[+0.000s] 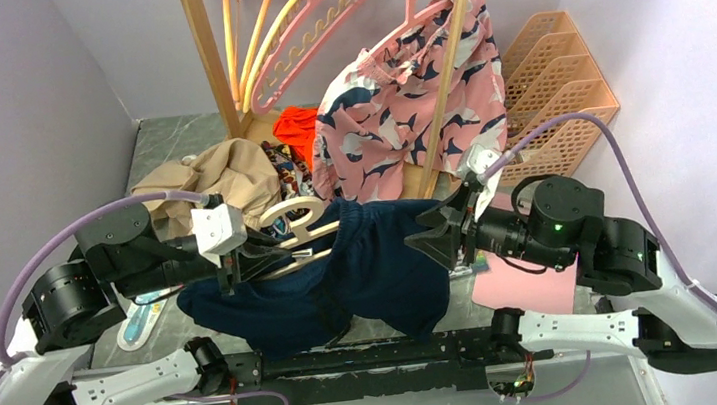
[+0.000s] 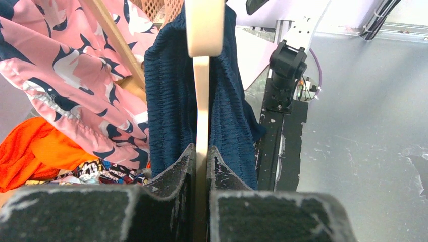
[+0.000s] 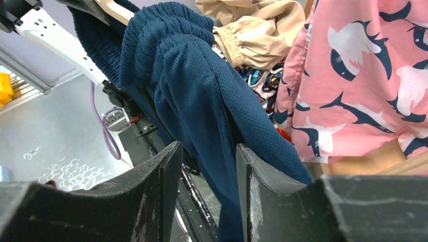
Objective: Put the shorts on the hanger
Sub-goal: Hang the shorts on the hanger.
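Centre frame, the shorts [image 1: 382, 270] drape over the hanger [image 2: 204, 30], likely soft and limp; left gripper [image 2: 201, 154] clamps the hanger; right gripper [image 3: 204, 151] straddles a hanging fold, jaws apart; best pinched near the waistband.

Two claws [image 1: 245, 260] [image 1: 430, 231], one cream hanger [image 1: 309, 233]
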### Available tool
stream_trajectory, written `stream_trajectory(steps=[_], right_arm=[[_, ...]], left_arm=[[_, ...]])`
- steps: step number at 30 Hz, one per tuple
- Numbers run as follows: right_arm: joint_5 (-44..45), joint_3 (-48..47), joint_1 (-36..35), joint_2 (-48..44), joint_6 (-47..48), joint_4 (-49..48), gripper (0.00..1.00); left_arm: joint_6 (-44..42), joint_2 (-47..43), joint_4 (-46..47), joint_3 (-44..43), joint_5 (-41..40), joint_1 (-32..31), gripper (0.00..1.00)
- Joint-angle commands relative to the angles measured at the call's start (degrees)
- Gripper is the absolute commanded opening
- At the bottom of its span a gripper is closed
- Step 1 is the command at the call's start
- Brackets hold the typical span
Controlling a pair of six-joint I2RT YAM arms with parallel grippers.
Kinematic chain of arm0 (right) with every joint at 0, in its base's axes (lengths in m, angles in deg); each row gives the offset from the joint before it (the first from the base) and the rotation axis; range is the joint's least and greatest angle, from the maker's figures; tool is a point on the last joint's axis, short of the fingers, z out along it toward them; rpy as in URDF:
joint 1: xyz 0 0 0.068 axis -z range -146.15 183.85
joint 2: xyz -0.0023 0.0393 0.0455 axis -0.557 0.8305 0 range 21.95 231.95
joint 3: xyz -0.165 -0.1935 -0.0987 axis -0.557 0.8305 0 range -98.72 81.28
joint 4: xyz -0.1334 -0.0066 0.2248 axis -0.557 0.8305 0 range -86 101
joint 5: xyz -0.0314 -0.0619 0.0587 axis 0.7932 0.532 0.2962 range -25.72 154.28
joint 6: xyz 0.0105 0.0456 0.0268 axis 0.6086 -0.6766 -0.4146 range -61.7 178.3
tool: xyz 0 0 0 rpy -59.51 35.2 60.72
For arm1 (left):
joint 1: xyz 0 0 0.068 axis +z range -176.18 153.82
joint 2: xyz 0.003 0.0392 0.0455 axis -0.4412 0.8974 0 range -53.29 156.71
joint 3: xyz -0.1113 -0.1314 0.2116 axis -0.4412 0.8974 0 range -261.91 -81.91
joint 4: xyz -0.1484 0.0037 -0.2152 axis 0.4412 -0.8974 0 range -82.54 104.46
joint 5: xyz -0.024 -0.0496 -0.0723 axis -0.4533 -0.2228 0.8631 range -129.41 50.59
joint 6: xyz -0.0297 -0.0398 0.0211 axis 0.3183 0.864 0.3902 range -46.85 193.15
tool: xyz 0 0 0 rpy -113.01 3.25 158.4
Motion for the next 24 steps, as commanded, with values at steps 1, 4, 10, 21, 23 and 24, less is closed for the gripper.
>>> stream_trajectory(steps=[1,4,10,21,23,24], right_arm=[[1.61,0.28,-0.11,0.67,-0.07,-1.92,0.47],[1.51,0.85,0.0,1.06,0.19,-3.35,0.47],[1.28,1.81,-0.11,2.74,0.38,-4.86,0.46],[9.16,3.01,-0.09,1.36,-0.12,-4.85,0.48],[7.87,3.72,-0.09,1.76,-0.14,-5.78,0.48],[7.18,3.98,-0.07,1.94,-0.14,-6.38,0.47]], left_arm=[[0.67,0.1,3.65,-2.19,-0.2,0.08,0.07],[0.76,0.09,4.13,-2.09,0.11,0.08,0.07],[0.51,0.5,4.39,-2.82,0.56,0.08,0.07],[0.78,-0.2,4.35,-2.5,0.28,0.08,0.07],[0.77,0.04,4.6,-2.33,0.53,0.08,0.07],[0.68,0.2,4.72,-2.31,0.61,0.08,0.07]])
